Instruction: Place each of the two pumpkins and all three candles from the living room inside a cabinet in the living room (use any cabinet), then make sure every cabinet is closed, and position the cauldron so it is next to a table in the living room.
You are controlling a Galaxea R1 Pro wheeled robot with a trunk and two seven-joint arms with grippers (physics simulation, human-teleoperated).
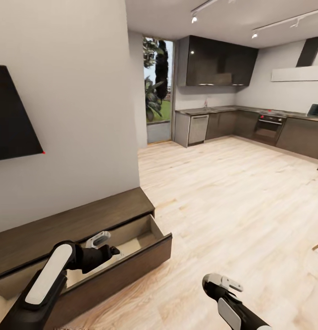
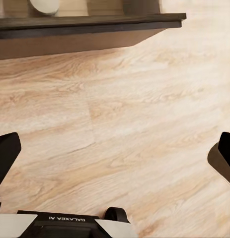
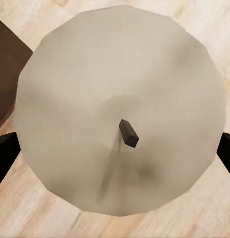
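Left gripper (image 1: pixel 114 250) spread open, reaching over the cabinet (image 1: pixel 85 220) drawer; "GALAXEA AI" readable; right gripper (image 3: pixel 115 148) clasps a candle (image 3: pixel 119 109).

My head camera looks down and forward over the cabinet (image 1: pixel 85 220) toward the distant kitchen. My left wrist camera faces the floor (image 2: pixel 124 124) beside that cabinet; my right sits close above a candle (image 3: pixel 119 109).

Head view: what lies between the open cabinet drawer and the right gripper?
Only bare wood floor lies between the open drawer of the cabinet and the right gripper, as seen in the head view.
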